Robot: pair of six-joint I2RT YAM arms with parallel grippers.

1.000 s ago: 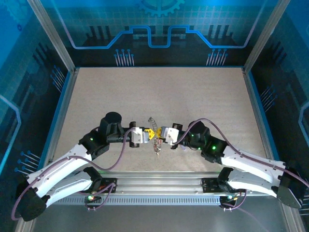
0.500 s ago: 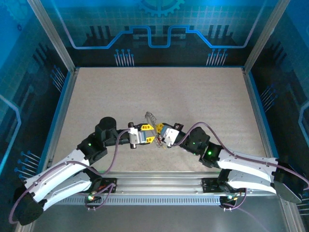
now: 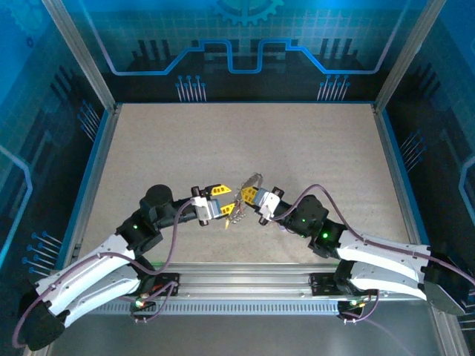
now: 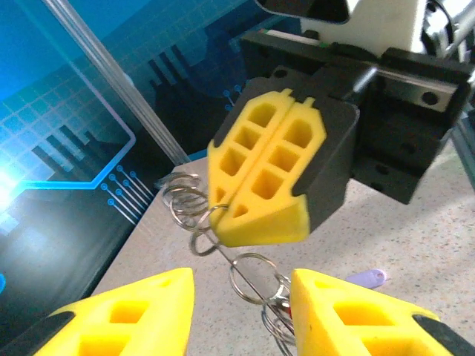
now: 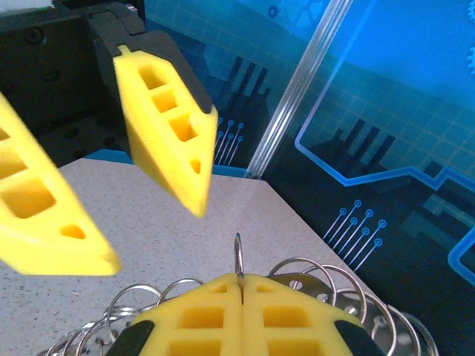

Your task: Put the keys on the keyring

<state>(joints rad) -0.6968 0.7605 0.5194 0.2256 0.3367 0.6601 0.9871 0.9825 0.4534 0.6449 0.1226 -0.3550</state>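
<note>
A pale, speckled beige tabletop [image 3: 245,141] is spreading across the middle of the enclosure, and a thin blue border [image 3: 237,104] is running along its far, left and right edges. Silver metal posts [image 3: 80,55] are rising at the far left and far right corners. Blue wall panels [image 3: 245,37] printed with glowing circuit lines and a gear are closing in the far side and both flanks. A ribbed aluminium rail [image 3: 245,285] is lining the near edge, and light is falling evenly
</note>
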